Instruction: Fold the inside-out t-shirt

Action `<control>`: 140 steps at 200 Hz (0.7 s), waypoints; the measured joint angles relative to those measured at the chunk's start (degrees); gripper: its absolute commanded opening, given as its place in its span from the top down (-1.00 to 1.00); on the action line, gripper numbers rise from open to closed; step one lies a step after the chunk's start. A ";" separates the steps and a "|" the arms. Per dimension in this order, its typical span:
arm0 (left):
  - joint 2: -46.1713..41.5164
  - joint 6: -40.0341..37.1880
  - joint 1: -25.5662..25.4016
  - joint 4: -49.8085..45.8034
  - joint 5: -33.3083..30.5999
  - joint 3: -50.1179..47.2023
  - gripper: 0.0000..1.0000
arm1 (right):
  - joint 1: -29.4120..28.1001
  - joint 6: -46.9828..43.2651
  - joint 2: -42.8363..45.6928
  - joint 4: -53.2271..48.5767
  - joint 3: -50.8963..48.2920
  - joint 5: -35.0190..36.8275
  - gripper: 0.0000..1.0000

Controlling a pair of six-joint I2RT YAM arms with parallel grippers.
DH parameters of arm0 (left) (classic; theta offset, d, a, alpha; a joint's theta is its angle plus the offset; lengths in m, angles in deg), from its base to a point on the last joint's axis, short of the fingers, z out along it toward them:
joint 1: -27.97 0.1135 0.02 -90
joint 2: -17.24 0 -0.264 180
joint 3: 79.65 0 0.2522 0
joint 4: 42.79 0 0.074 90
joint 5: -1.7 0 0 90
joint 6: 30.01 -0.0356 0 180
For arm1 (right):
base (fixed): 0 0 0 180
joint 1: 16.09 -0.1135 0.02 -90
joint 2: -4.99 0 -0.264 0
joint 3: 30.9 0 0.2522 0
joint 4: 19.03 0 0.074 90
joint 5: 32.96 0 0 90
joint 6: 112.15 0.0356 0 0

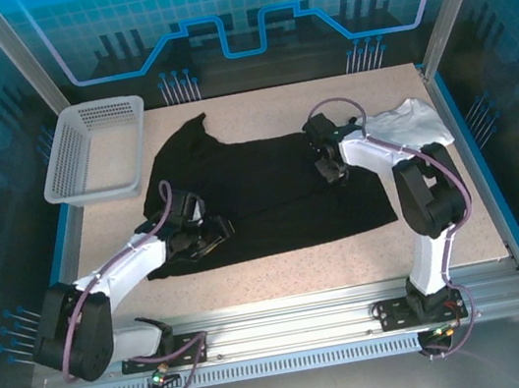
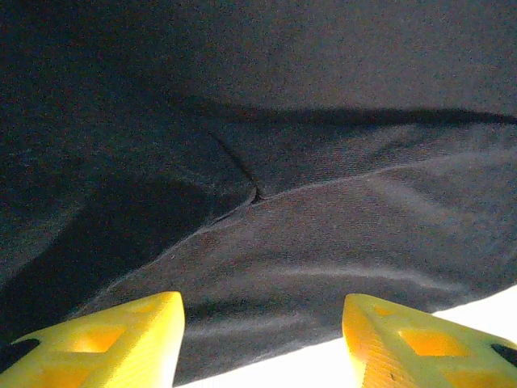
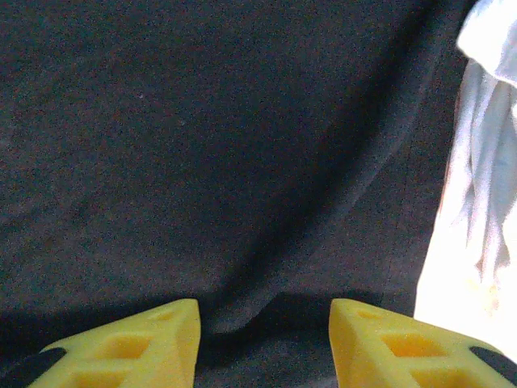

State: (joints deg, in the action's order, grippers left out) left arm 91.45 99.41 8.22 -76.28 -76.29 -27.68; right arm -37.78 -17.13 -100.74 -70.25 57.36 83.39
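The inside-out t-shirt (image 1: 259,189) lies spread across the middle of the table, plain black side up, with one sleeve reaching toward the back left. My left gripper (image 1: 209,234) rests over the shirt's near-left part. In the left wrist view its yellow fingers (image 2: 121,339) stand apart over the hem of the t-shirt (image 2: 323,121), with nothing pinched. My right gripper (image 1: 330,170) is above the shirt's right part. There its fingers (image 3: 388,343) are apart, one on each side of a raised ridge of the t-shirt (image 3: 202,145).
A small white garment (image 1: 412,124) lies bunched at the back right, touching the shirt's edge, and appears at the right edge as the white garment (image 3: 485,162). A grey mesh basket (image 1: 105,105) stands at the back left. Bare table (image 1: 302,271) runs along the front.
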 measured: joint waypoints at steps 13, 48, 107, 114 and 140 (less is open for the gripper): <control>-2.01 -0.59 1.40 -1.53 -0.42 0.33 -0.11 | -0.83 -0.37 3.23 0.17 -2.45 -2.32 -0.13; -8.59 -0.72 8.85 -6.95 -3.04 0.50 -0.18 | -10.51 -2.84 13.51 4.81 -9.31 -14.23 -0.32; -15.08 0.83 15.76 -12.87 -9.57 -2.08 -0.26 | -22.43 -3.43 10.10 17.84 -9.92 -27.82 -0.29; -14.84 1.03 17.62 -12.61 -9.55 -2.08 -0.26 | -23.56 -3.63 9.16 19.67 -9.88 -28.94 -0.29; -12.17 1.20 25.42 -11.10 -6.45 -2.08 -0.25 | -29.44 -5.79 2.38 23.47 -5.29 -31.65 -0.28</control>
State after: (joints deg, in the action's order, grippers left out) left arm 79.28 100.61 33.64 -87.38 -82.74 -29.75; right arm -67.22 -22.92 -98.36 -46.77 52.07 51.74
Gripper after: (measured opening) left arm 0.628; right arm 0.642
